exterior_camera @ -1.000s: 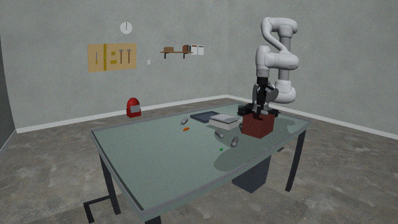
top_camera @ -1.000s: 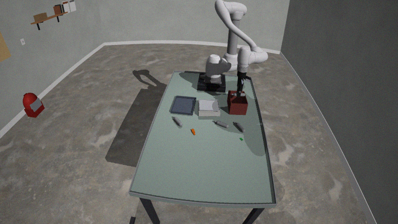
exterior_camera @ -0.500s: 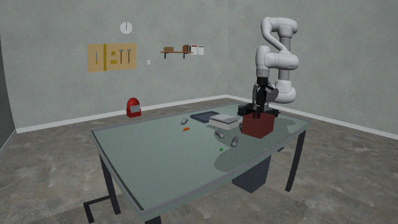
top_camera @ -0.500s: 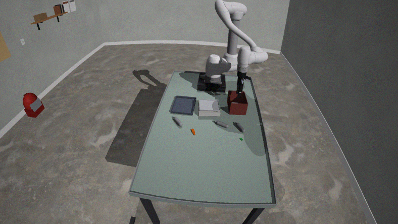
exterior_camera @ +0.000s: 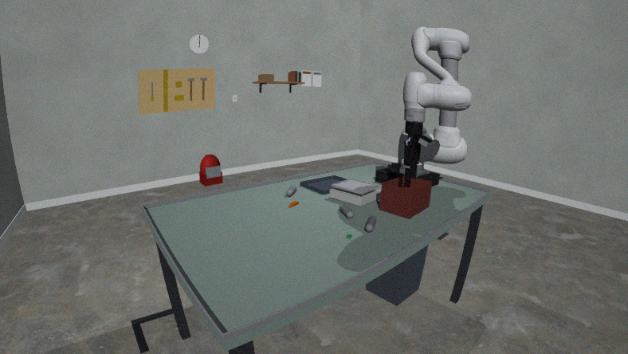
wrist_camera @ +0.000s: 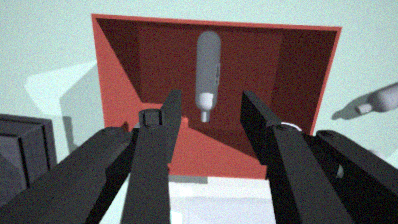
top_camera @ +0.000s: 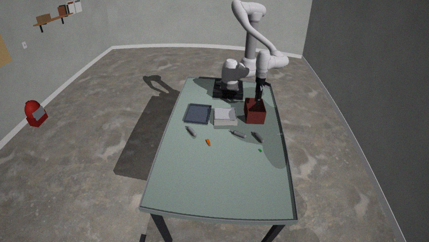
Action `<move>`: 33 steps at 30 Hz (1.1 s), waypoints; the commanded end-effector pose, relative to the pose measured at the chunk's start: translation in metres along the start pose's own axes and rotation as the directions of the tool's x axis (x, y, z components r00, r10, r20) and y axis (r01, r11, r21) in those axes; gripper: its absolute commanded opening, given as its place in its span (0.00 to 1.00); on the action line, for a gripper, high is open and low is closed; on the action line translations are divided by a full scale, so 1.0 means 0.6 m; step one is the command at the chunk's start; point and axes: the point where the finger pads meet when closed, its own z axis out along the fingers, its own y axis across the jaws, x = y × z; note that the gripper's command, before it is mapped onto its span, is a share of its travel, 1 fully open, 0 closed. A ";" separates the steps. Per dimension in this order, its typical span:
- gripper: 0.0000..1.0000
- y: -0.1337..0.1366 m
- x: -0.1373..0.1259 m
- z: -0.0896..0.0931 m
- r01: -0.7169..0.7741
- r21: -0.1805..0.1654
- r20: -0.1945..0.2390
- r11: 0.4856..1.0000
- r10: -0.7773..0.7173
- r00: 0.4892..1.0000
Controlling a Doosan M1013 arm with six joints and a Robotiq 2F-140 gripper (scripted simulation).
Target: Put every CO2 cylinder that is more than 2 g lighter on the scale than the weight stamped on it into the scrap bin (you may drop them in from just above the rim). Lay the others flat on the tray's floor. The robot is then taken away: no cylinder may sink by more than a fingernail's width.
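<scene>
My gripper [top_camera: 257,100] hangs just above the red scrap bin [top_camera: 255,111], fingers apart and holding nothing. In the wrist view the open fingers frame a grey CO2 cylinder [wrist_camera: 207,75] that is inside the bin [wrist_camera: 218,95], clear of both fingers, neck towards me. Three more grey cylinders lie on the table: one [top_camera: 190,131] in front of the blue tray [top_camera: 197,113], and two [top_camera: 238,133] [top_camera: 257,137] in front of the bin. One of these shows at the right edge of the wrist view [wrist_camera: 380,100].
The white scale [top_camera: 225,116] stands between the tray and the bin. A small orange piece [top_camera: 207,141] and a small green piece [top_camera: 260,150] lie on the table. The robot's black base [top_camera: 228,90] stands behind the scale.
</scene>
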 end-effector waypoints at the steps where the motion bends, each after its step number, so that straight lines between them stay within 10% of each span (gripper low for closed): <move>1: 0.41 0.001 0.000 -0.001 0.000 -0.001 -0.001 1.000 0.000 1.000; 33: 0.41 0.001 0.000 -0.050 0.000 -0.001 -0.001 1.000 0.000 1.000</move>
